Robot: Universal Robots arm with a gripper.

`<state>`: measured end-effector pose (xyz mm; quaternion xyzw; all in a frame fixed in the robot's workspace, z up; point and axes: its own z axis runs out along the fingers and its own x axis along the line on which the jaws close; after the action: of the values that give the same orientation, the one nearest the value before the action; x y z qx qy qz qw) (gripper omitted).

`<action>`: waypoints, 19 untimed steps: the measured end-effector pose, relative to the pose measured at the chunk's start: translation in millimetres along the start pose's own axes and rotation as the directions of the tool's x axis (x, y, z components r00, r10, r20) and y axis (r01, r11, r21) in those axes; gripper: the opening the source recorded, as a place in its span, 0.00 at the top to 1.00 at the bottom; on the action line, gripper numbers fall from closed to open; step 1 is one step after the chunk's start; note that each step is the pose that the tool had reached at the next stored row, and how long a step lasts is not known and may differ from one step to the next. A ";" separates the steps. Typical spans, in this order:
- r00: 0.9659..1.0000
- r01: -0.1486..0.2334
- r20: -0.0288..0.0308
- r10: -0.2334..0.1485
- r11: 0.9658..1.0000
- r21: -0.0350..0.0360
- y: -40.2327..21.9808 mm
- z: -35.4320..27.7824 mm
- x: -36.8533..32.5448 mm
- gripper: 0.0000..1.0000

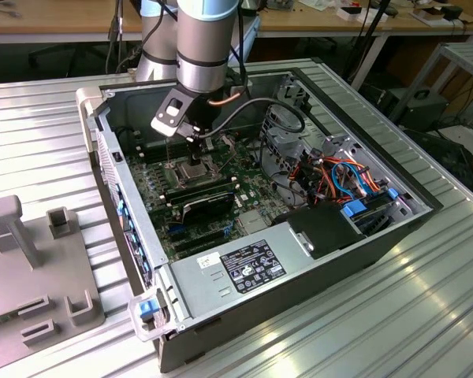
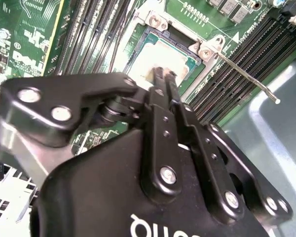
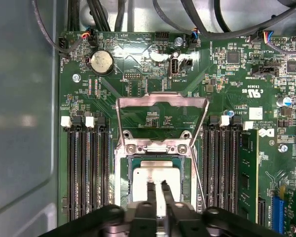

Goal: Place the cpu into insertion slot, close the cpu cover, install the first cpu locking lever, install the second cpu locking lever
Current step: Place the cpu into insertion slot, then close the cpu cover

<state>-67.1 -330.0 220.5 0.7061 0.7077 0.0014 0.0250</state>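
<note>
The cpu (image 3: 143, 180) lies flat in the insertion slot (image 3: 122, 173). The gripper (image 3: 158, 183) hangs directly above the slot, its fingers (image 3: 151, 192) drawn narrow, nearly together, holding nothing. The cpu cover (image 3: 163, 98) stands swung open from the slot's edge.

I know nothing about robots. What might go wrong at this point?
The gripper is close over the cpu lying in the insertion slot; a nudge might shift the chip askew. The cpu cover stands open and a locking lever sticks out nearby, so the gripper might snag either.
</note>
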 end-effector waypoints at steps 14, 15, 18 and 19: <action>1.000 0.000 0.000 0.000 1.000 0.000 0.0 -1.6 -0.1 0.89; 1.000 0.000 0.000 0.000 1.000 0.000 0.0 -2.3 -0.1 0.89; 1.000 0.000 0.000 0.000 1.000 0.000 0.1 -3.7 -0.2 0.89; 1.000 0.000 0.000 0.000 1.000 0.000 0.1 -4.7 -0.2 0.89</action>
<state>-67.2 -330.0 225.2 0.7061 0.7077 0.0013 0.0250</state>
